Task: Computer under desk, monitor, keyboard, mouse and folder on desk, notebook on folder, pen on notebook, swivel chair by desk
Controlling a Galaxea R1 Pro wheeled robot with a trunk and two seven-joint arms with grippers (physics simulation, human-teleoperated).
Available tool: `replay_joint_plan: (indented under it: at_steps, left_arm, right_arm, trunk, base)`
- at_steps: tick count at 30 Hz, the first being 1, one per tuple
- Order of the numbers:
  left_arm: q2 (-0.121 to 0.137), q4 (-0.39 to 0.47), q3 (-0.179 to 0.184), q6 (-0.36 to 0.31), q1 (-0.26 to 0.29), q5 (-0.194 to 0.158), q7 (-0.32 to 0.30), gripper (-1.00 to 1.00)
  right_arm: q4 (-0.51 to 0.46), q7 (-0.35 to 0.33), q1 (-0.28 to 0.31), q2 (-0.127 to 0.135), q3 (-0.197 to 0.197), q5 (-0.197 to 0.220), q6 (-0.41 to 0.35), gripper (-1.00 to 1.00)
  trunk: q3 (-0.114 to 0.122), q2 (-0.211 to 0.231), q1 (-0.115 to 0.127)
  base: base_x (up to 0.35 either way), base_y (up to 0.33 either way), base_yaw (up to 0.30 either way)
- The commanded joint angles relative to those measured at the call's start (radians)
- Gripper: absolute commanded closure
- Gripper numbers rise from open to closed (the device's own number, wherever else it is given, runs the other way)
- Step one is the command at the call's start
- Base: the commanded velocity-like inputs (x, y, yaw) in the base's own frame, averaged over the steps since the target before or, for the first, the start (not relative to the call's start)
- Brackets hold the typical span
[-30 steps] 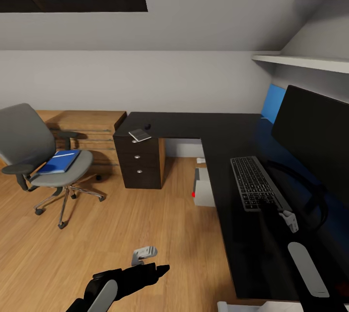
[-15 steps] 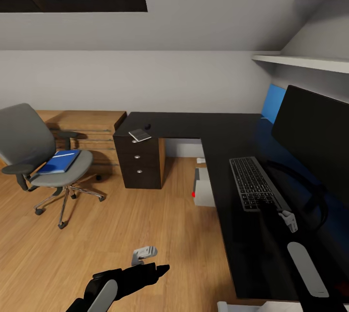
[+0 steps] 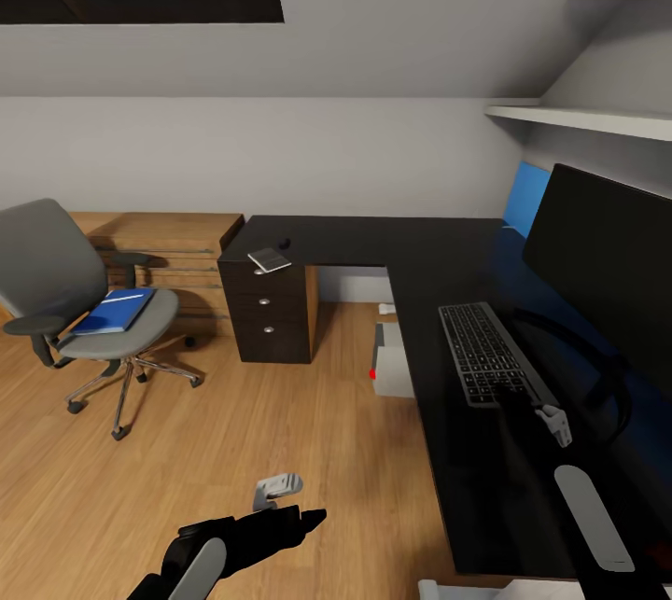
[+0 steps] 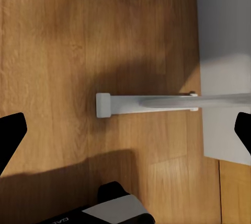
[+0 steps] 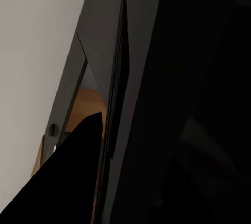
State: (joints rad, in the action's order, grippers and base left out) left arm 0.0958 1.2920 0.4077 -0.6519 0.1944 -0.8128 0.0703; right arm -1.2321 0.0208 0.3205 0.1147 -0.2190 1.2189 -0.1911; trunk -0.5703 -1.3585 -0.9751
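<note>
a: item one, the keyboard: lies on the desk at centre right of the frame, just beside the monitor. our right gripper sits at its near end, apparently touching it; whether the fingers are spread or clamped on it, we cannot tell.

b: so the step in hand, as we judge it, is settling the keyboard next to the monitor. and the left gripper?

a: low at bottom centre, over the wood floor. in the left wrist view its two black fingertips stand wide apart, holding nothing.

b: item two, remaining stock?

a: mouse and notebook on the far desk wing above the drawer unit, centre of frame. folder on the swivel chair, middle left. computer on the floor under the desk edge.

b: next move, in our reckoning?

a: let go of the keyboard cleanly without nudging it, then travel to the far wing for the mouse; that calls for the base to roll, since it lies well apart from either arm.
</note>
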Motion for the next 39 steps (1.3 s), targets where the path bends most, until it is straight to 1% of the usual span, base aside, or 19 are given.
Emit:
replay_joint_plan:
  at_steps: [1, 3, 4, 5, 7, 8, 10, 11, 16, 21, 39]
  left_arm:
    - [0.001, 0.001, 0.002, -0.002, 0.001, -0.009, 0.007, -1.0]
    - [0.001, 0.001, 0.002, -0.003, 0.001, -0.009, 0.006, -1.0]
    - [-0.005, -0.001, -0.004, -0.001, 0.0, -0.004, 0.01, -1.0]
    - [-0.011, 0.005, -0.006, -0.001, 0.0, -0.002, 0.011, -1.0]
    - [-0.012, 0.009, -0.006, -0.001, 0.0, -0.002, 0.011, -1.0]
    - [-0.012, 0.011, -0.006, -0.001, 0.0, -0.002, 0.011, -1.0]
    - [-0.009, 0.013, -0.005, -0.002, 0.0, -0.003, 0.013, -1.0]
    - [-0.004, 0.013, -0.003, -0.002, 0.0, -0.003, 0.013, -1.0]
    - [-0.001, 0.013, -0.004, -0.002, 0.0, -0.003, 0.013, -1.0]
    - [-0.001, 0.014, -0.004, -0.002, 0.0, -0.003, 0.013, -1.0]
    - [-0.001, 0.013, -0.004, -0.002, 0.0, -0.003, 0.014, -1.0]
  right_arm:
    - [0.0, 0.002, 0.0, 0.0, 0.0, 0.007, -0.006, 1.0]
    - [0.0, 0.002, 0.0, -0.001, 0.0, 0.007, -0.006, 1.0]
    - [-0.007, 0.008, -0.005, -0.007, 0.004, 0.002, -0.012, 1.0]
    - [-0.015, 0.0, -0.01, -0.012, 0.008, 0.0, -0.016, 1.0]
    - [-0.023, -0.003, -0.01, -0.012, 0.02, -0.006, -0.027, 1.0]
    - [-0.02, -0.008, -0.009, -0.013, 0.019, -0.01, -0.029, 1.0]
    - [-0.023, -0.011, -0.009, -0.01, 0.02, -0.016, -0.035, 1.0]
    - [-0.029, -0.013, -0.009, -0.007, 0.023, -0.016, -0.04, 1.0]
    - [-0.053, -0.011, -0.009, -0.008, 0.024, -0.016, -0.068, 1.0]
    - [-0.052, -0.013, -0.009, -0.007, 0.024, -0.015, -0.072, 1.0]
    - [-0.052, -0.015, -0.011, -0.005, 0.024, -0.013, -0.087, 1.0]
  trunk:
    - [-0.001, -0.001, 0.0]
    - [-0.001, -0.001, 0.0]
    - [-0.001, 0.0, 0.0]
    - [-0.001, 0.0, 0.0]
    - [-0.001, 0.0, 0.0]
    - [-0.001, 0.0, 0.0]
    - [-0.001, 0.0, 0.0]
    - [-0.001, 0.0, 0.0]
    - [-0.001, 0.0, 0.0]
    - [-0.001, 0.0, 0.0]
    - [0.055, 0.126, 0.069]
  base:
    - [0.0, 0.0, 0.0]
    - [0.0, 0.0, 0.0]
    - [0.0, 0.0, 0.0]
    - [0.0, 0.0, 0.0]
    - [0.0, 0.0, 0.0]
    - [0.0, 0.0, 0.0]
    - [0.0, 0.0, 0.0]
    - [0.0, 0.0, 0.0]
    - [0.0, 0.0, 0.0]
    - [0.0, 0.0, 0.0]
    - [0.0, 0.0, 0.0]
